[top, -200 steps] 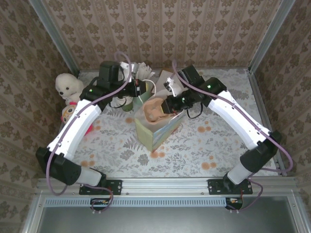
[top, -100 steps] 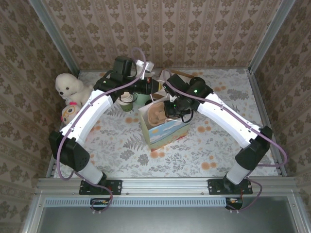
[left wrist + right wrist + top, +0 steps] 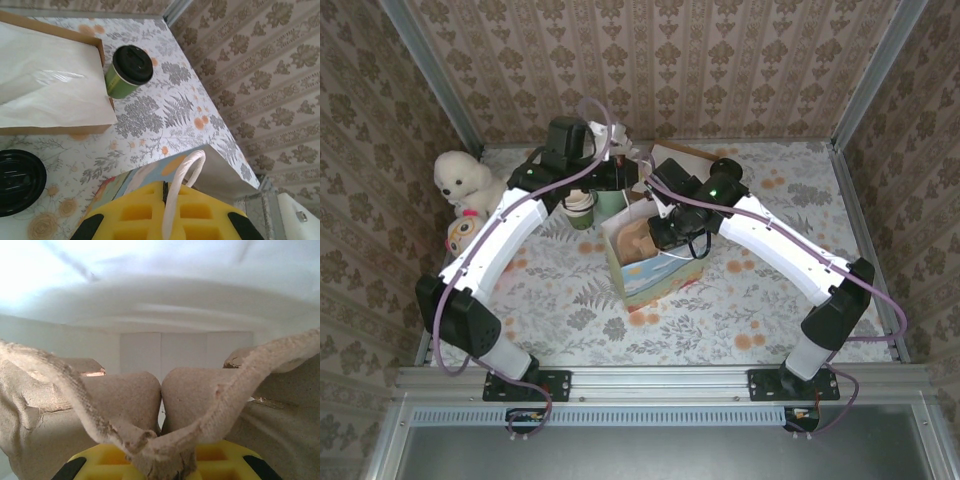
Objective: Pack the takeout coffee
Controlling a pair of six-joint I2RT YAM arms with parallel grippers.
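Right claw (image 3: 161,452), pinching pulp tray (image 3: 125,400), sank into bag (image 3: 655,275); left claw (image 3: 165,200) pinches handle (image 3: 186,172).

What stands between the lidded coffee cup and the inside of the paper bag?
The right gripper reaches into the open bag, holding a cardboard cup tray there. In the left wrist view, nothing lies on the table between the coffee cup and the bag.

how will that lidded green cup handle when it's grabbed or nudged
The takeout coffee tapers below its wider black lid, so a nudge would likely tip it. Its paper wall probably dents under a squeeze. The lid hides its fill, so weight is uncertain.
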